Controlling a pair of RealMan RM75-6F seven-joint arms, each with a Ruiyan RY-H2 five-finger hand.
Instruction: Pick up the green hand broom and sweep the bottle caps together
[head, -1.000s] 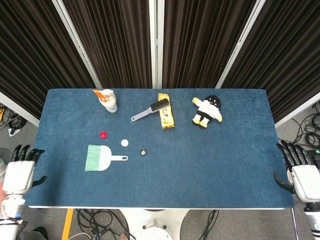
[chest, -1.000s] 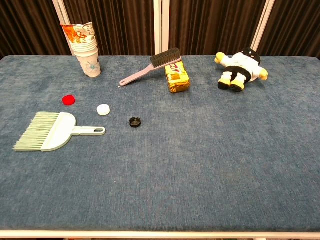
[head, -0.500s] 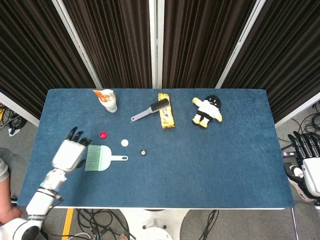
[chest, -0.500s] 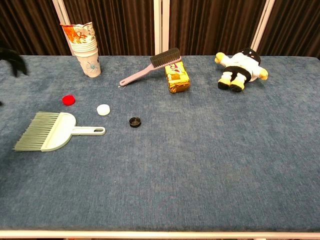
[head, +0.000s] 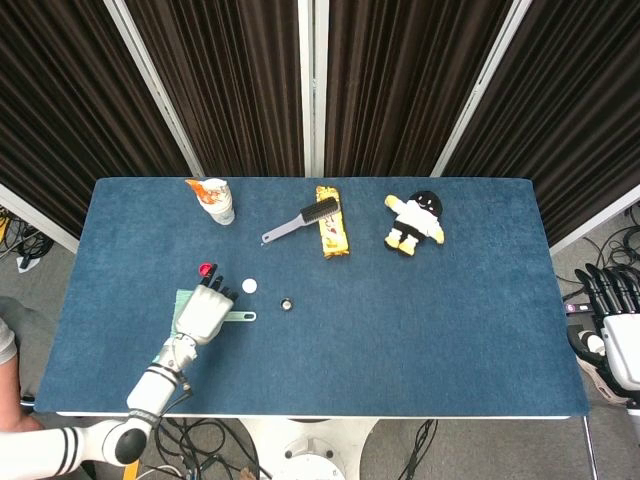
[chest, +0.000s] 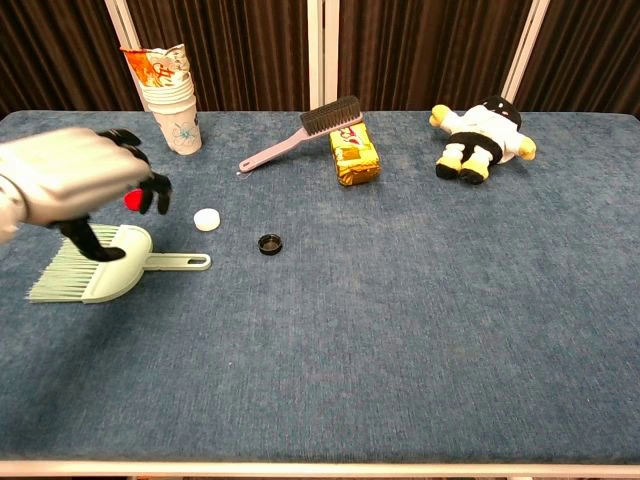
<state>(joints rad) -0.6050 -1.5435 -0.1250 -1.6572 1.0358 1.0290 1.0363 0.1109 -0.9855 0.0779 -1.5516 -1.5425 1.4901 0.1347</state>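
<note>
The green hand broom (chest: 100, 272) lies flat at the table's left, its bristles pointing left and its pale handle (head: 242, 316) pointing right. My left hand (head: 204, 309) hovers over the broom's head with its fingers (chest: 150, 188) spread and holding nothing; its thumb dips toward the broom. Three bottle caps lie apart just beyond the broom: a red cap (head: 205, 269), half hidden behind my fingers in the chest view, a white cap (chest: 207, 220) and a black cap (chest: 270, 243). My right hand (head: 612, 322) is off the table's right edge, open.
A stack of paper cups (chest: 176, 105) stands at the back left. A lilac brush (chest: 298, 135), a yellow snack packet (chest: 356, 153) and a plush doll (chest: 482, 135) lie along the back of the blue table (head: 430, 330).
My left hand has come in from the table's left edge to above the broom's head. The right hand has drawn slightly outward. Broom and caps have not moved.
</note>
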